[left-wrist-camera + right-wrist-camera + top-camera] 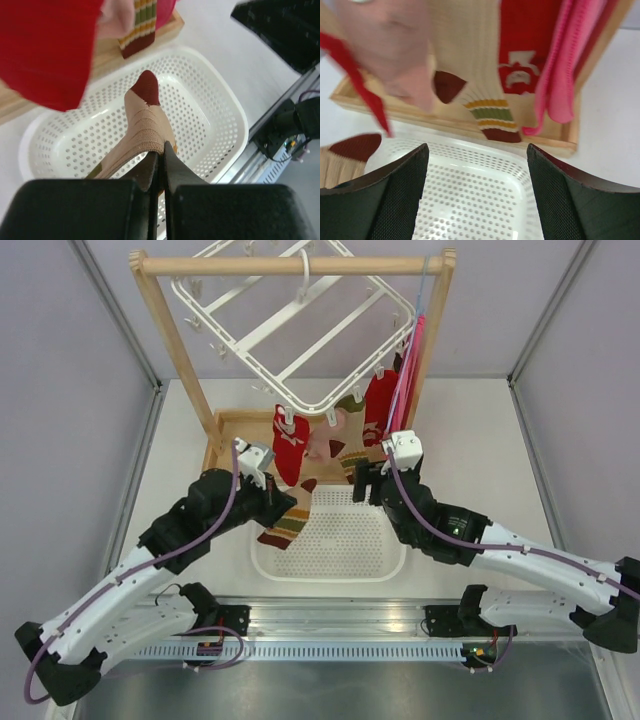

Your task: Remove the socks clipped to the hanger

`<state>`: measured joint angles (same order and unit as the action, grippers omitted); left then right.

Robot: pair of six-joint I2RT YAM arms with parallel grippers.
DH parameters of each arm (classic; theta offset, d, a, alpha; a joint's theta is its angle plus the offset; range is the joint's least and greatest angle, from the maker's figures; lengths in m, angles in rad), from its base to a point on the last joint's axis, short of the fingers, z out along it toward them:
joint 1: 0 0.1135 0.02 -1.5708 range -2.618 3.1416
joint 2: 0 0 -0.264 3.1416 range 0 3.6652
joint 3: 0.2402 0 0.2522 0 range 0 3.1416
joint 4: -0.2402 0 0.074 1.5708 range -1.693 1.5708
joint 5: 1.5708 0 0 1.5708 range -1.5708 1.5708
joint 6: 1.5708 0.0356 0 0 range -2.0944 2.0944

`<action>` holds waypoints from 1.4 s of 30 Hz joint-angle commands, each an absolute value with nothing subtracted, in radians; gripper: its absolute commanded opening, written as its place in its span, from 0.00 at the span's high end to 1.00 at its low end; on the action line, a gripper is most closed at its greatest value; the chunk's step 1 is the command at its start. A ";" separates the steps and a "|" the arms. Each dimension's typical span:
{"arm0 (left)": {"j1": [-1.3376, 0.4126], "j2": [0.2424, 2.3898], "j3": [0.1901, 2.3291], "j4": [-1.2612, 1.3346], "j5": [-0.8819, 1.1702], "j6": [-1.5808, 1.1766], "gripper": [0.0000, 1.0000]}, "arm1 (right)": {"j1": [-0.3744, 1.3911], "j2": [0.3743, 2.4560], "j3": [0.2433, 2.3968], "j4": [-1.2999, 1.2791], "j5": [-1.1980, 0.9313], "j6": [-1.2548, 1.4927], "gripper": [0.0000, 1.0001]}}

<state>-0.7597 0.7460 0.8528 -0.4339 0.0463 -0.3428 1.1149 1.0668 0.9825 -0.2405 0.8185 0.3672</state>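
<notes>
Pinches a beige sock (pixel 147 117) in the tightly closed left gripper (pixel 161 150), red toe above the basket (pixel 235 117). Shows more socks (pixel 289 452) clipped along the low edge of the hanger (pixel 355 364), behind the basket. Holds the right gripper (pixel 476 148) spread wide on nothing, facing those socks over the basket.

I'm seeing the white hanger (pixel 243 354) hanging by its hook, tilted, one corner pointing down. Several socks are dangling from clips along its low edges, among them a red sock (pixel 288 452) on the left, a pale pink sock (pixel 322 440), a cream sock (pixel 480 60) with olive-yellow bands and a maroon toe, and a marked red sock (pixel 522 50) with white marks on the right. A beige sock (pixel 147 125) with a maroon toe is sitting pinched in the left gripper (pixel 162 150) below the hanger, toe pointing over the basket (pixel 225 105).
</notes>
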 commanded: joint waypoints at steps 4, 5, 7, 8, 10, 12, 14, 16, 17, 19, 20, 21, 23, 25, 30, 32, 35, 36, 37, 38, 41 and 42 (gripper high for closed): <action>-0.762 0.839 0.881 -0.456 0.202 -0.313 0.98 | 0.974 1.009 0.910 -0.311 0.851 0.419 0.16; -0.762 0.847 0.879 -0.454 0.201 -0.310 0.98 | 0.938 0.999 0.893 -0.310 0.833 0.423 0.16; -0.762 0.853 0.871 -0.457 0.189 -0.310 0.98 | 0.907 0.993 0.878 -0.310 0.810 0.426 0.16; -0.764 0.864 0.858 -0.457 0.177 -0.311 0.98 | 0.881 0.988 0.865 -0.310 0.790 0.429 0.16; -0.764 0.879 0.844 -0.457 0.155 -0.313 0.98 | 0.861 0.983 0.861 -0.310 0.776 0.431 0.16; -0.764 0.899 0.818 -0.459 0.135 -0.318 0.98 | 0.844 0.982 0.856 -0.310 0.765 0.433 0.16; -0.765 0.908 0.799 -0.463 0.120 -0.328 0.98 | 0.838 0.983 0.853 -0.308 0.762 0.433 0.16; -0.767 0.914 0.798 -0.469 0.109 -0.333 0.98 | 0.833 0.983 0.853 -0.310 0.758 0.433 0.16; -0.767 0.916 0.801 -0.477 0.104 -0.333 0.94 | 0.828 0.983 0.851 -0.310 0.755 0.433 0.16; -0.767 0.916 0.805 -0.488 0.089 -0.333 0.79 | 0.824 0.983 0.848 -0.310 0.753 0.436 0.16; -0.767 0.916 0.808 -0.500 0.080 -0.333 0.56 | 0.821 0.983 0.845 -0.310 0.752 0.434 0.16; -0.767 0.916 0.810 -0.508 0.060 -0.339 0.42 | 0.819 0.983 0.847 -0.310 0.749 0.436 0.16; -0.767 0.920 0.816 -0.521 0.032 -0.345 0.00 | 0.815 0.983 0.845 -0.310 0.746 0.436 0.16; -0.767 0.923 0.819 -0.546 0.011 -0.351 0.00 | 0.810 0.983 0.844 -0.310 0.742 0.436 0.15; -0.767 0.874 0.815 -0.558 -0.078 -0.377 0.00 | 0.804 0.983 0.839 -0.310 0.733 0.436 0.15; -0.767 0.830 0.812 -0.560 -0.150 -0.393 0.00 | 0.799 0.982 0.836 -0.310 0.732 0.437 0.15; -0.767 0.786 0.805 -0.561 -0.216 -0.416 0.00 | 0.796 0.977 0.831 -0.310 0.729 0.436 0.15; -0.767 0.755 0.804 -0.560 -0.257 -0.431 0.00 | 0.793 0.976 0.830 -0.308 0.726 0.437 0.15; -0.765 0.740 0.802 -0.558 -0.277 -0.440 0.00 | 0.790 0.974 0.825 -0.310 0.724 0.436 0.15; -0.765 0.723 0.801 -0.558 -0.316 -0.454 0.00 | 0.788 0.974 0.824 -0.310 0.723 0.436 0.15; -0.765 0.667 0.785 -0.528 -0.366 -0.471 0.00 | 0.782 0.977 0.816 -0.310 0.721 0.436 0.15; -0.765 0.637 0.778 -0.511 -0.371 -0.475 0.00 | 0.779 0.979 0.815 -0.311 0.718 0.436 0.15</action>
